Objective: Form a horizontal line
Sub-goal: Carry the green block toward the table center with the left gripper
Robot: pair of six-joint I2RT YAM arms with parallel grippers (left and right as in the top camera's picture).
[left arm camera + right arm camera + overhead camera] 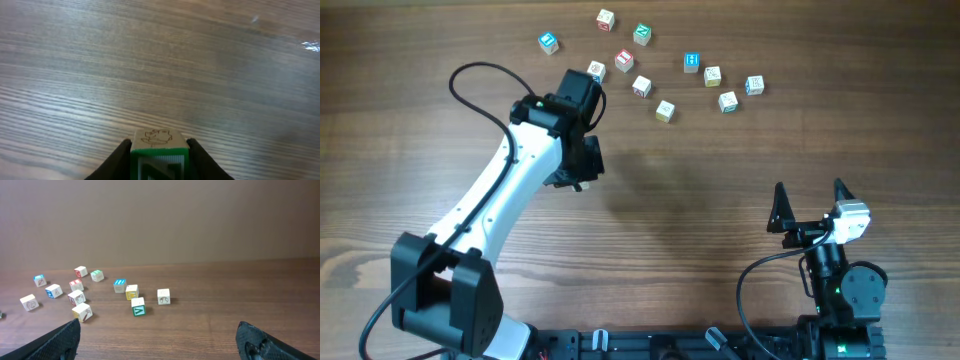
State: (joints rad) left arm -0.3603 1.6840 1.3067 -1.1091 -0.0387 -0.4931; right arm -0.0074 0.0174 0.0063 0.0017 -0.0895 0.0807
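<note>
My left gripper [159, 144] is shut on a small wooden cube [160, 162] with a green letter face and a line drawing on its top face. It holds the cube well above bare wood. In the overhead view the left gripper [580, 178] hides that cube and sits below the scattered cubes [665, 110]. No horizontal line of cubes shows in any view; the cubes lie loose at the far side. My right gripper [809, 192] stands open and empty near the front right, and the right wrist view shows the right gripper [157, 330] well short of a green-faced cube [138, 306].
Several loose cubes spread across the far side, from a blue one [549, 42] on the left to another blue one [754, 85] on the right. A black cable [480, 85] loops left of the left arm. Bare wood lies between the two grippers.
</note>
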